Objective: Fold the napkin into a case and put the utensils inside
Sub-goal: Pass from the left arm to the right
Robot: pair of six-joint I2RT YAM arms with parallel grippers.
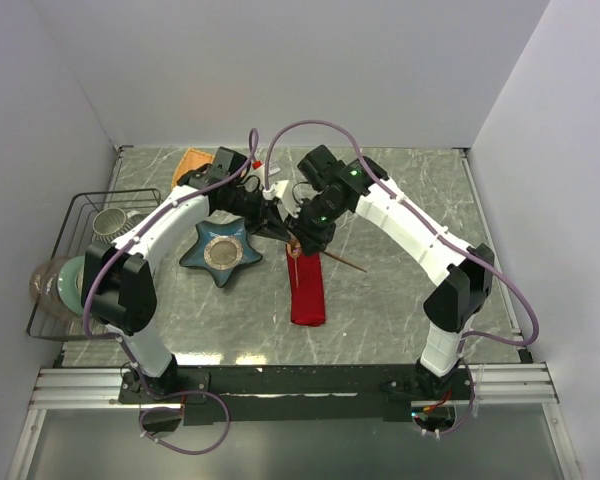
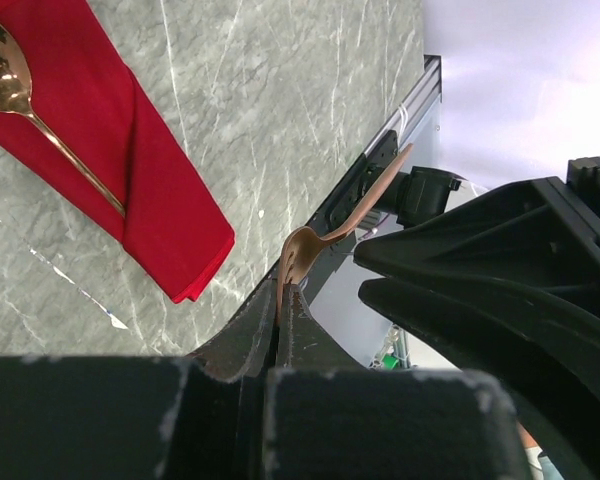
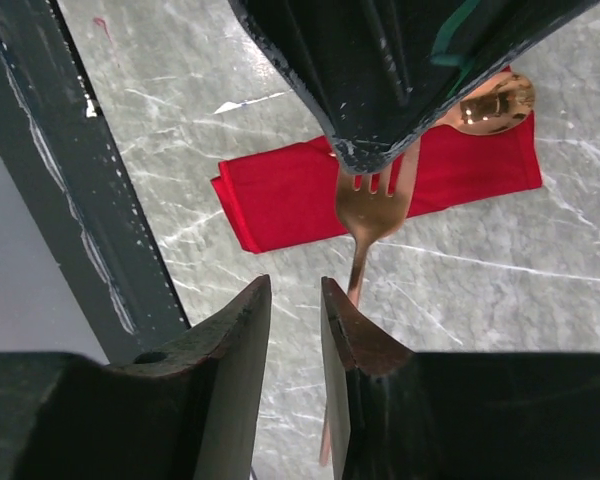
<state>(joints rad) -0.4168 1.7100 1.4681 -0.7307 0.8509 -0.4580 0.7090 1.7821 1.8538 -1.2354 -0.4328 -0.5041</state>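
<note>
we see the left gripper (image 2: pixel 283 300) pinched tight on the tines of the copper fork (image 2: pixel 325 235), which it holds up off the table (image 1: pixel 400 300). the right gripper (image 3: pixel 296 292) has its jaws slightly apart, and the fork's handle runs past one finger unclamped. the red napkin (image 1: pixel 308 290) lies folded long and narrow between the arms, with a spoon (image 2: pixel 2 62) tucked in and its bowl sticking out.

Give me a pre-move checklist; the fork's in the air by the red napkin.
1. Left gripper shut on the fork at its tines: ok.
2. Right gripper open near the fork's handle: ok.
3. Handle between the right jaws: cannot tell, a finger hides it.
4. Napkin case folded and lying flat: ok.
5. Spoon tucked in the case, bowl sticking out: ok.
6. Fork inside the case: not ok, it is held in the air.
</note>
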